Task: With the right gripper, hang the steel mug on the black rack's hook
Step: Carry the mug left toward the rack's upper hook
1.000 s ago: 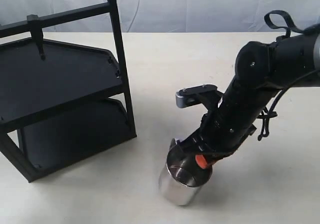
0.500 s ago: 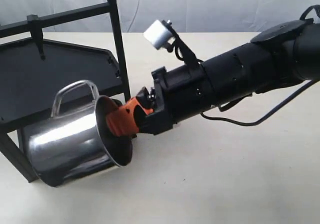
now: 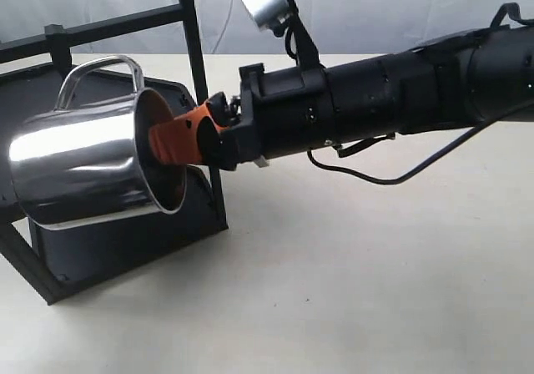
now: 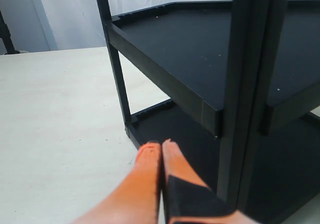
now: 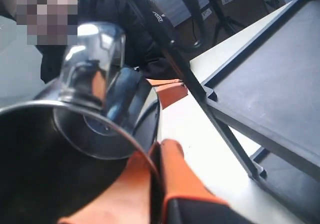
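The right end effector (image 3: 171, 140), clamped on the steel mug's (image 3: 79, 167) rim, has carried it higher, toward the frame's upper left, before the black rack (image 3: 108, 224). Left end effector (image 4: 161, 149): fingers together.

One steel mug (image 3: 79, 169), one black rack (image 3: 100, 232), two grippers.

backdrop: white wrinkled cloth (image 3: 375, 7) | surface: cream tabletop (image 3: 350, 290)

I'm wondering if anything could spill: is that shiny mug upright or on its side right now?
On its side. The steel mug is held in the air by the right gripper, mouth facing sideways, handle on top. Nothing visible inside.
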Motion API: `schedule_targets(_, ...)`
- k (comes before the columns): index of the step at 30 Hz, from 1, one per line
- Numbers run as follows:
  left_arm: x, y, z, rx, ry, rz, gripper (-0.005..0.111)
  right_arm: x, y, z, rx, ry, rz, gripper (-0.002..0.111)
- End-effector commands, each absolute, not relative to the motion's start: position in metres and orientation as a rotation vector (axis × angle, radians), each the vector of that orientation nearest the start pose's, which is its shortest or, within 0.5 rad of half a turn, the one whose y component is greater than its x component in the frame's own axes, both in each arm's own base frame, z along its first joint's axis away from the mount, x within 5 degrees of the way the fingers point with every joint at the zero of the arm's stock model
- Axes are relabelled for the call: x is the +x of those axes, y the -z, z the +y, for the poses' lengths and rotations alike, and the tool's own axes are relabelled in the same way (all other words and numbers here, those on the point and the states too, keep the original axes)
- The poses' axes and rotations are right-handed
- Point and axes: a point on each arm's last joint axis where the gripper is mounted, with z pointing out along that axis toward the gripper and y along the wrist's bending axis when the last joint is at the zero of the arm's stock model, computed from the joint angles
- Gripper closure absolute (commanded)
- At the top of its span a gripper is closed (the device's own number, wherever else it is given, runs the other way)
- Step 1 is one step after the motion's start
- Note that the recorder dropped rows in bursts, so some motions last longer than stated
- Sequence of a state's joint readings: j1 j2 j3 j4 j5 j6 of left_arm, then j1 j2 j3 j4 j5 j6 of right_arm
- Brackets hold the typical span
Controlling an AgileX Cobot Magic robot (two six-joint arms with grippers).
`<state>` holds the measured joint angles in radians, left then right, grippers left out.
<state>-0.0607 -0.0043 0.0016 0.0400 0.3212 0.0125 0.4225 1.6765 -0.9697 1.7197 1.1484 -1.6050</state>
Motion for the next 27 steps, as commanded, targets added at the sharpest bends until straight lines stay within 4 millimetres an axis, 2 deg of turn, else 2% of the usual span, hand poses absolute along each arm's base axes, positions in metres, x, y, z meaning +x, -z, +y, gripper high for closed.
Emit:
schedule_targets(1,0.054,-0.185,-0.002,0.091,-0.001,1.794,0.107,0.266,-0.265,0.214,-0.933,-1.564,1.701,0.108)
schedule_targets(10,0.054,-0.185,-0.002,0.091,-0.001,1.794,0.107,0.271,-0.258,0.243,-0.994,-1.58,1.699,0.108)
schedule_targets(17,0.054,-0.185,-0.002,0.091,-0.001,1.794,0.107,0.279,-0.252,0.247,-0.976,-1.54,1.731,0.108)
schedule_targets(27,0.054,-0.185,-0.002,0.091,-0.001,1.794,0.107,0.287,-0.233,0.249,-0.946,-1.5,1.805,0.108)
